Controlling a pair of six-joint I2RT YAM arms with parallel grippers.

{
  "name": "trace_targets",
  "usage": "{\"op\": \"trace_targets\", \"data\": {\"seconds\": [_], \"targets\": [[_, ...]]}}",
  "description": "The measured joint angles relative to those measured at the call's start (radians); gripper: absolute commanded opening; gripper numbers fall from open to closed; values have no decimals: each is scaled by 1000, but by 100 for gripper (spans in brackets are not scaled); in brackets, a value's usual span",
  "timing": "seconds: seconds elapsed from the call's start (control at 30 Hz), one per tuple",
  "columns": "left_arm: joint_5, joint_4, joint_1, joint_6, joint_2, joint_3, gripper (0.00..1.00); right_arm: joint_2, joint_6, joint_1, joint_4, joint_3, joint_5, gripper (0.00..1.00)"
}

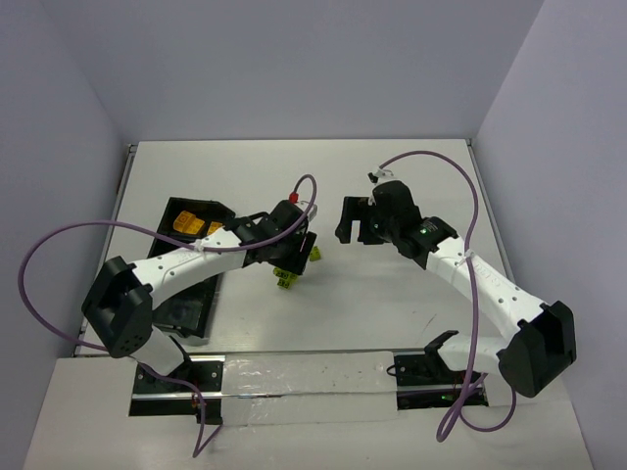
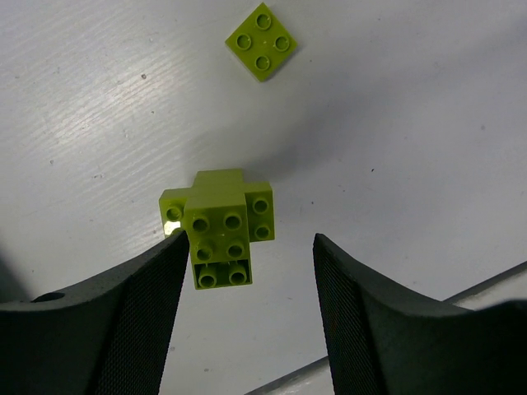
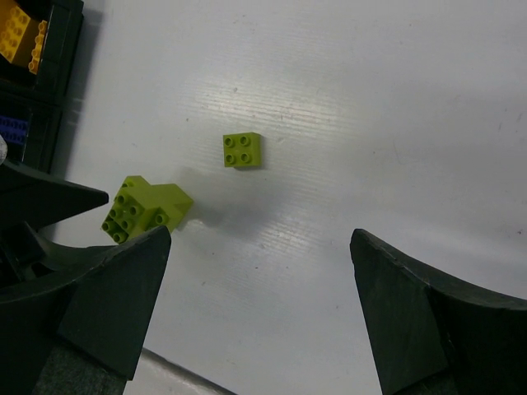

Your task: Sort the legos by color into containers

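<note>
A lime-green clump of legos lies on the white table, just ahead of my open left gripper and close to its left fingertip. A single lime-green brick lies farther ahead. In the top view the clump is under the left gripper and the single brick is beside it. My right gripper is open and empty above the table, with the single brick and the clump ahead to its left. It also shows in the top view.
The black tray lies at the left, partly under the left arm. Its far compartment holds orange-yellow bricks. In the right wrist view the tray shows orange bricks and a bluish brick below them.
</note>
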Motion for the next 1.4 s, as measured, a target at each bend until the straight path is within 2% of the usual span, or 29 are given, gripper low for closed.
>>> {"op": "trace_targets", "data": {"seconds": [0.33, 0.5, 0.97, 1.07, 1.17, 1.2, 1.3, 1.4], "targets": [[-76, -10, -11, -2, 4, 0, 68, 0, 0, -2, -2, 0, 1, 97], [-93, -10, -11, -3, 17, 0, 59, 0, 0, -2, -3, 0, 0, 97], [-109, -8, -11, -10, 48, -30, 48, 0, 0, -2, -3, 0, -3, 96], [-110, -7, -11, -12, 51, -35, 41, 0, 0, -2, -4, 0, -4, 96], [-110, -6, -11, -17, 52, -38, 30, 0, 0, -2, -5, 0, -4, 96], [-110, -6, -11, -19, 52, -38, 20, 0, 0, -2, -5, 0, -4, 96], [-110, -6, -11, -21, 52, -38, 1, 0, 0, -2, -5, 0, -4, 96], [-110, -7, -11, -24, 52, -37, 0, -1, 0, -2, -6, 0, -4, 96]]}}
